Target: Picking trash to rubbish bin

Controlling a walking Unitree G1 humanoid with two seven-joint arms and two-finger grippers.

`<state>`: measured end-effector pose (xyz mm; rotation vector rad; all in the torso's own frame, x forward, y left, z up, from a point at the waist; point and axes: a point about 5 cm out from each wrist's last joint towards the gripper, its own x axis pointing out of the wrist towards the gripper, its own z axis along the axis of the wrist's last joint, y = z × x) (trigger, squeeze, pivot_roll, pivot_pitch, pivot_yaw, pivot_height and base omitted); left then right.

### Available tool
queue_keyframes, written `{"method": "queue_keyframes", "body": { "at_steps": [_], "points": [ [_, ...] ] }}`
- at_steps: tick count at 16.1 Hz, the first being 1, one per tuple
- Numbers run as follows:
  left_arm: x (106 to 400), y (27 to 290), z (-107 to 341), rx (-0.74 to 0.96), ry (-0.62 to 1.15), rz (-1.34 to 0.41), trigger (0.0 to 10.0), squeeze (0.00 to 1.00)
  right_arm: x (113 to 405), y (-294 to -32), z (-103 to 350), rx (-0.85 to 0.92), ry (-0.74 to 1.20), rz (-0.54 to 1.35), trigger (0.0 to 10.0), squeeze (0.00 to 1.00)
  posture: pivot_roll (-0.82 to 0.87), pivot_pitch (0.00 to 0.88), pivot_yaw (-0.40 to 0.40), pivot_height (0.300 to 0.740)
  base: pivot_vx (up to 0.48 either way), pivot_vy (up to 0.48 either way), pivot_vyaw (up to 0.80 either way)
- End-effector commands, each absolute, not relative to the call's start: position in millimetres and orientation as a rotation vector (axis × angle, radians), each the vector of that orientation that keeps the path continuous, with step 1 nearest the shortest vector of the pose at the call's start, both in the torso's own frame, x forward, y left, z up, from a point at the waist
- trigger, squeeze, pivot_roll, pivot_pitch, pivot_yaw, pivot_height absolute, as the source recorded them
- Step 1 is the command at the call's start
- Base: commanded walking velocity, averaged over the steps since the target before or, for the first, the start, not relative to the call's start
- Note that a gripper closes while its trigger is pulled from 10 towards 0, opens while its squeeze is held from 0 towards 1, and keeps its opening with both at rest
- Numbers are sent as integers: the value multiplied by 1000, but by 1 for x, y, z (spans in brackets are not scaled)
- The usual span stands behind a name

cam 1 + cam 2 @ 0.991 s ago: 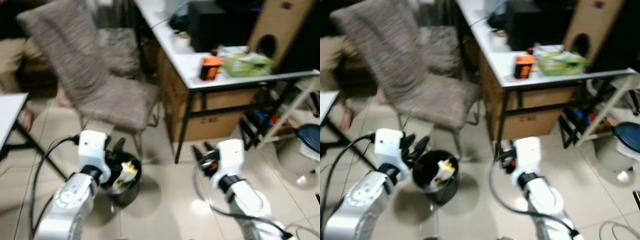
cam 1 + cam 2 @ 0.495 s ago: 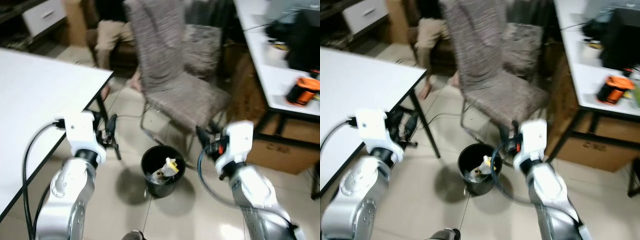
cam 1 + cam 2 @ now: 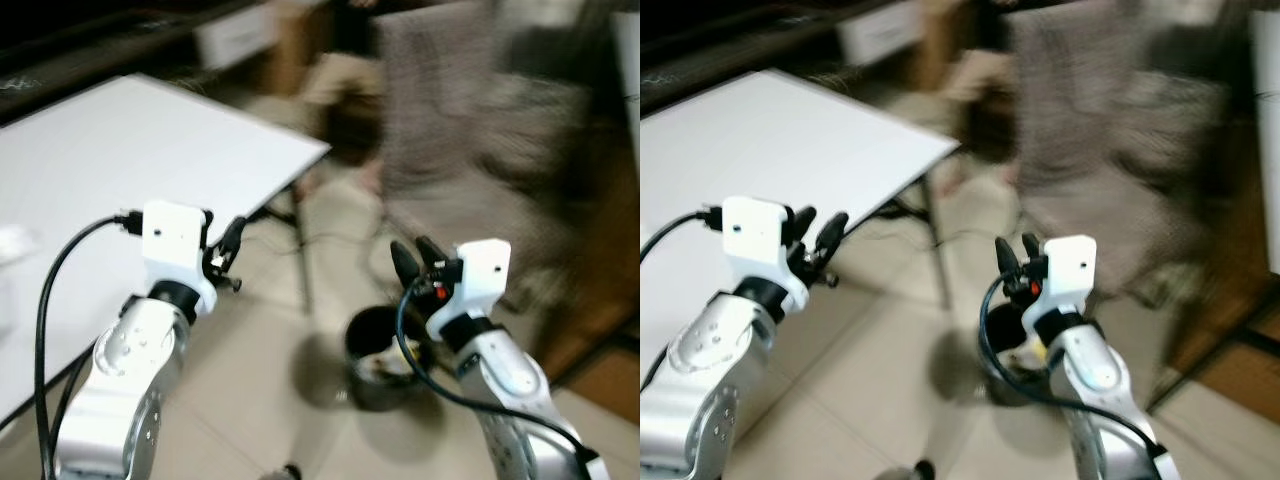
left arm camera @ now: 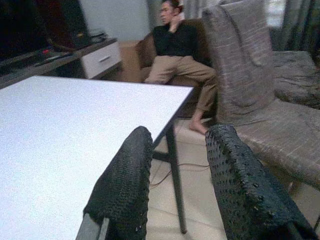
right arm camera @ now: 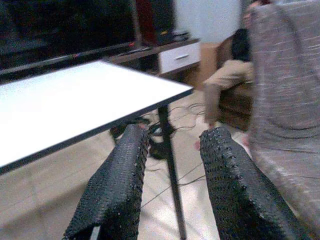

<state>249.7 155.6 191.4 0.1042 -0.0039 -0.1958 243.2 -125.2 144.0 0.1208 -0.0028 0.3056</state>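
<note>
White table (image 4: 65,135), grey chair (image 4: 250,85), seated person (image 4: 182,55)

Both eye views are smeared by motion: the chair (image 3: 470,150) and the seated person (image 3: 340,85) are soft shapes. The bin (image 3: 385,355) is partly hidden behind the right arm (image 3: 495,360), its contents unreadable. A pale object (image 3: 12,240) on the white table (image 3: 130,150) is too blurred to identify.

The big white table (image 3: 120,150) fills the left side, and its dark leg (image 3: 300,260) stands just beside the left gripper (image 3: 232,243). Bare floor (image 3: 260,330) lies open between that leg and the black bin (image 3: 375,350). Behind the bin, a blurry grey chair (image 3: 470,150) seems to block the way.
</note>
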Motion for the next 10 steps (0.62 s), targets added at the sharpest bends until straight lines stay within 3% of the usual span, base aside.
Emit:
{"method": "queue_keyframes", "body": {
  "at_steps": [1, 10],
  "points": [
    [251, 156, 192, 137, 8, -209, 10000, 0, 241, -122, 146, 114, -4, 320, 10000, 0, -40, 40, 21, 740, 0, 0, 800],
    [244, 163, 157, 155, 106, -147, 10000, 0, 235, -117, 125, 70, 67, 401, 10000, 0, -37, 34, 2, 740, 0, 0, 800]
  ]
}}
